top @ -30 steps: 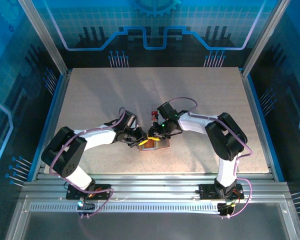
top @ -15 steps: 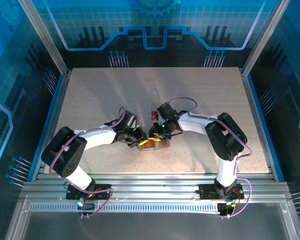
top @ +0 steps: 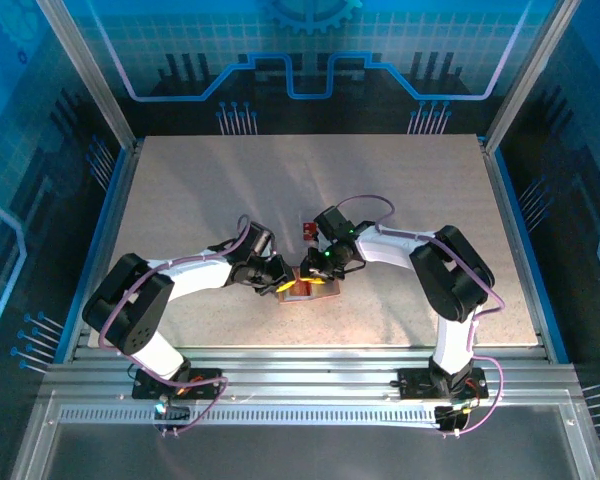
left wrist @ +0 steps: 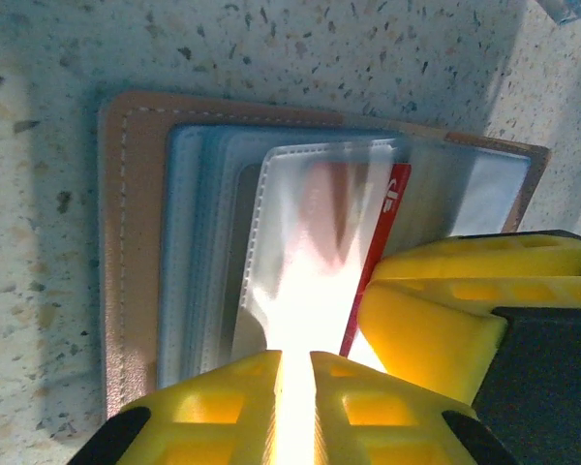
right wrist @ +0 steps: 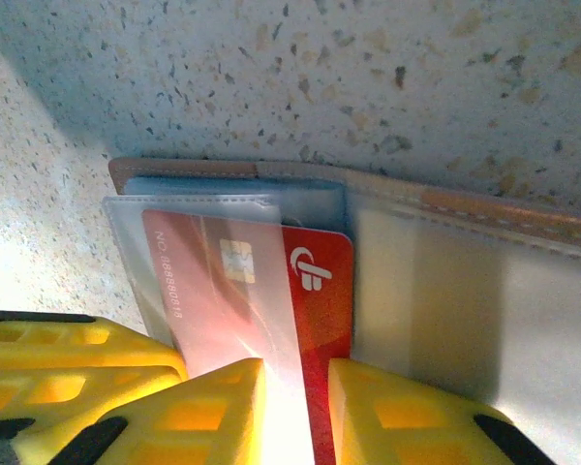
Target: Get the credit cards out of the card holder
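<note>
Lying open and flat on the bench, a little in from the middle of its near edge: one card holder, with a tan rim, grey-blue lining and a clear sleeve uppermost.

Item: red card, chip showing, partly inside that sleeve, one end bare and sticking out.

Item: left claw, nearly closed over the sleeve's edge, not yet pinching it. I judge it is about to pin the holder so it does not travel with the card.

Item: right claw, jaws drawn in to a narrow gap across the card's bare end, not yet gripping it. Glare hides part of the card.

The two claws meet over the holder from opposite sides, almost touching, so neither has much room sideways.

Item: loose red card, just beyond the holder toward the far edge.

Room: bare bench all round, with the far edge and both side edges well apart. The card's way out, toward the right arm, looks unobstructed. The sleeve mouth is the one edge likely to snag.
</note>
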Tool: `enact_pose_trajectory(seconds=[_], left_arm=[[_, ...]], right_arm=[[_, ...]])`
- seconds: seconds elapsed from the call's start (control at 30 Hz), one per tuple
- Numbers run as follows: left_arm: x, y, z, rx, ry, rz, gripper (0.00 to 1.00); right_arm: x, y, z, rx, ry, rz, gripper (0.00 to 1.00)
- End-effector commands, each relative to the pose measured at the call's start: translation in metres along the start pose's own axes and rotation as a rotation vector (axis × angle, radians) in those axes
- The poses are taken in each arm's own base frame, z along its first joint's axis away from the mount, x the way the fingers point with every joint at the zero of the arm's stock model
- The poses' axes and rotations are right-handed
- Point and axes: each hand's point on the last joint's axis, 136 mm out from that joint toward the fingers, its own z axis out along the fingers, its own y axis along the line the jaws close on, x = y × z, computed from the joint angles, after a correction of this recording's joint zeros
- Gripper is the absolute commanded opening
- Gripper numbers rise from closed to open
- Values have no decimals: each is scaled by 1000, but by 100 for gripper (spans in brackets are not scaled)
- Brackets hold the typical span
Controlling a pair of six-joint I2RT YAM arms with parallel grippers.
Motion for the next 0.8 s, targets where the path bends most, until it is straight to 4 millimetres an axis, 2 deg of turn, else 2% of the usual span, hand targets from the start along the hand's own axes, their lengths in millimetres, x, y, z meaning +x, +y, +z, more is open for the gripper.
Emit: enact_pose_trajectory(seconds=[0.0, 0.43, 0.67, 0.77], left_arm=[[0, 8, 0, -28, 1, 7, 15], [-2, 5, -6, -37, -11, 26, 15], [-3, 6, -8, -68, -10, 58, 13], [-2, 4, -5, -61, 10, 62, 9]], right_arm=[[6, -6, -1, 52, 10, -16, 25], [-1, 10, -21, 19, -50, -43, 25], [-1, 8, -26, 14, -60, -36, 25], [-1, 6, -25, 7, -57, -27, 25]])
